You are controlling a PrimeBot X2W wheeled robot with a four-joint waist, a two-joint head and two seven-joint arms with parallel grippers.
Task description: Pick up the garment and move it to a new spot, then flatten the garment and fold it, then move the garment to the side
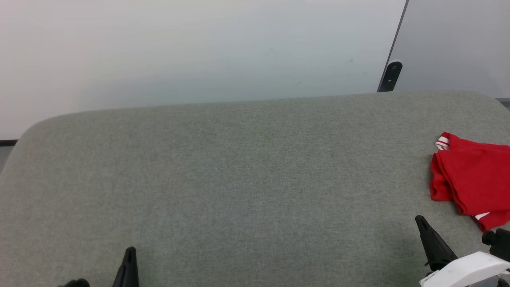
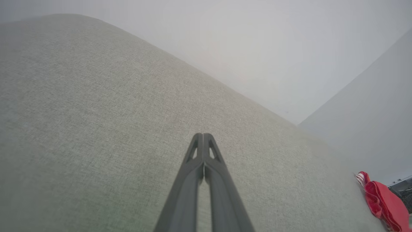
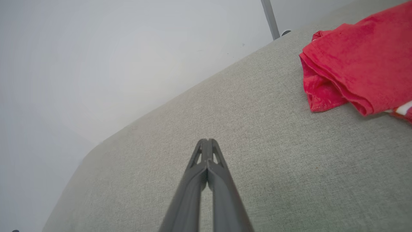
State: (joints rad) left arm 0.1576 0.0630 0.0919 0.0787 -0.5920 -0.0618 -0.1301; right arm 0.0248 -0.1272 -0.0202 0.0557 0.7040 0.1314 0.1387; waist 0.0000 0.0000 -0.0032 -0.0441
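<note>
With left claw (image 2: 203, 135) and right claw (image 3: 208, 140) both pressed together, empty, the loosely folded garment (image 1: 474, 175) near the right claw could come undone if brushed.

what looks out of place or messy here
Only the garment: it lies bunched in uneven folds at the right side of the grey padded surface, striped trim poking out. The left tool and right tool are shut, empty, clear of it.
</note>
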